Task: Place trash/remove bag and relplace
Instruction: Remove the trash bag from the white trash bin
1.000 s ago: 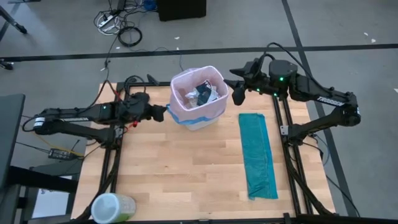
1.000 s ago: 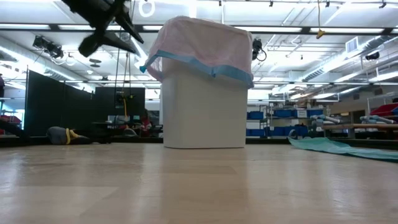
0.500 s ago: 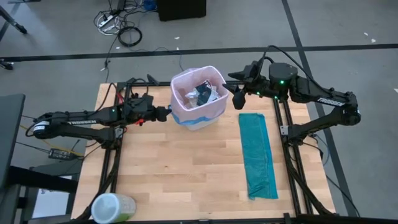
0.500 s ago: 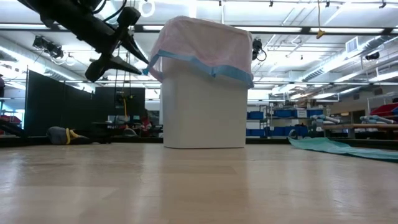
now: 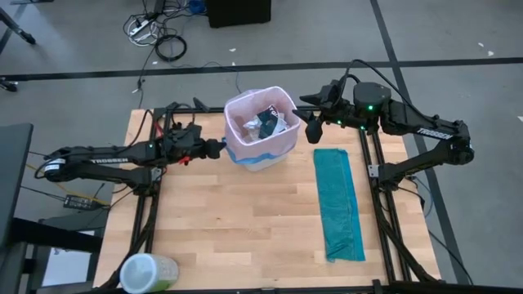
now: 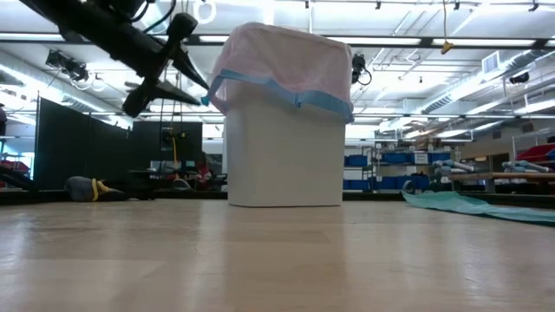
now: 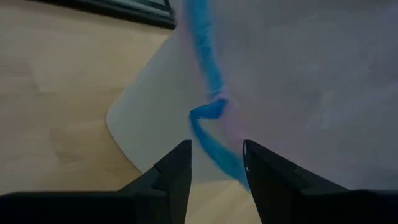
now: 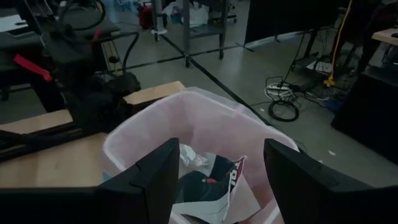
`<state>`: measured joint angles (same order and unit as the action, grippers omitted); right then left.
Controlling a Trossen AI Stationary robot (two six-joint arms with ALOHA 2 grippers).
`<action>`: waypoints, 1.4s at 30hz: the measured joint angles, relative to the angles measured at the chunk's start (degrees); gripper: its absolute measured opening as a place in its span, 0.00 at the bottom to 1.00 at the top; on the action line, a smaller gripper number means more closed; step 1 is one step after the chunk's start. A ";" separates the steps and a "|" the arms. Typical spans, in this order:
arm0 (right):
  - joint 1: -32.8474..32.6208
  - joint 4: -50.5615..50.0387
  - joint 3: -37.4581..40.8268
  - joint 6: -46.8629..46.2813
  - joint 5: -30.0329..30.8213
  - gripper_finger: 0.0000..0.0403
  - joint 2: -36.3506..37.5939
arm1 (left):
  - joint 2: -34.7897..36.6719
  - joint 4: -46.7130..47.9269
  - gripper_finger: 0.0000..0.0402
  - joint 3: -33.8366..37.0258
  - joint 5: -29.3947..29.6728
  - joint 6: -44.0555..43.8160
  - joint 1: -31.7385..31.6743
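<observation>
A teal-green plastic bag [image 5: 339, 204] lies flat on the near right part of the table [image 5: 229, 220]. Farther back, a pink bag [image 5: 260, 129] lines a white bin [image 6: 284, 152] holding the trash [image 5: 267, 122]. The left end effector [image 5: 219, 149], fingers parted, straddles its blue band [image 7: 208, 118], while the right end effector [image 5: 309, 121] hangs open just beside the rim.

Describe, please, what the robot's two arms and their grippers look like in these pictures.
Both arms are slim and black, with white lettering along one link. The left arm has red wiring near its wrist. The right arm carries a bulkier joint with small green lights and a black cable looping over it. The left gripper and the right gripper each end in two dark, flat, tapered fingers.
</observation>
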<state>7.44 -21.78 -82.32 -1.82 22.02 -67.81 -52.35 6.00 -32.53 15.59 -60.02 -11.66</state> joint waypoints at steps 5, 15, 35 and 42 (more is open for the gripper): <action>0.00 -0.05 0.00 0.20 -0.78 0.54 0.00 | 0.08 -11.14 0.36 3.33 0.16 0.06 0.00; 0.00 -0.07 0.00 0.54 -0.81 0.50 0.00 | -1.71 -17.04 0.03 5.54 -1.04 1.25 0.04; -1.46 -1.61 0.00 -0.09 -1.02 0.37 0.00 | 1.51 -16.95 0.00 -0.38 -1.75 -0.41 3.18; -1.52 -2.25 0.00 -0.96 -1.13 0.37 0.00 | 4.16 -16.87 0.00 -2.08 -1.73 -0.37 5.15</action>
<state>5.93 -24.03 -82.32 -2.78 20.89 -67.81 -48.19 -10.87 -34.61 13.87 -60.39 -6.51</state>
